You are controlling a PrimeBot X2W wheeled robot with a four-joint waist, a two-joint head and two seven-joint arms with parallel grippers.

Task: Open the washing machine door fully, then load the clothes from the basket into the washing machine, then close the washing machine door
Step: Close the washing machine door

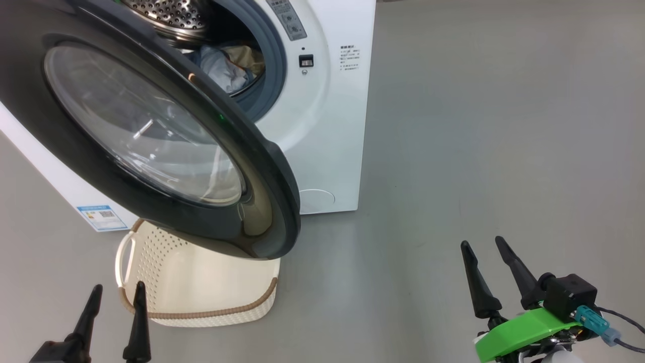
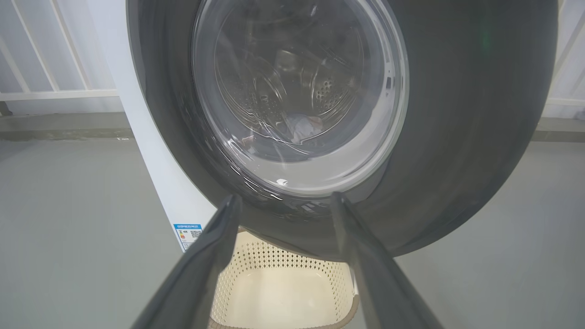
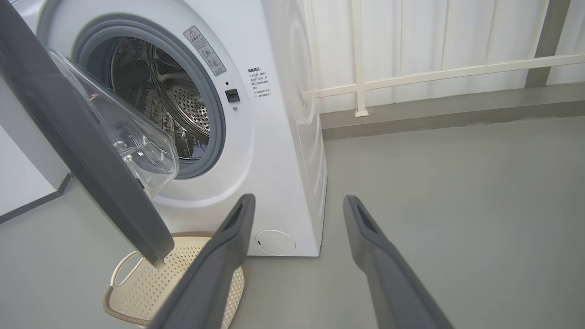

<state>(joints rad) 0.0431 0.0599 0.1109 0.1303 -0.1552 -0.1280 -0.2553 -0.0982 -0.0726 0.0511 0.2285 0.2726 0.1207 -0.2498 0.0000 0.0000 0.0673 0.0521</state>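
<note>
washing machine door (image 1: 146, 131) half open | clothes (image 1: 229, 70) in drum (image 1: 171, 15) | basket (image 1: 216, 312) beneath door

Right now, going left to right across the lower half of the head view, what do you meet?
left gripper → basket → round lower flap on the washing machine → right gripper

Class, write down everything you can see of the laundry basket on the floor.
The basket is a cream-white plastic tub, a rounded rectangle, its walls pierced with small holes, a brown woven-look band along the rim and a white loop handle at one end. It stands upright on the grey floor before the washing machine, partly under the open door. The visible inside is bare; the door hides the rest.
</note>
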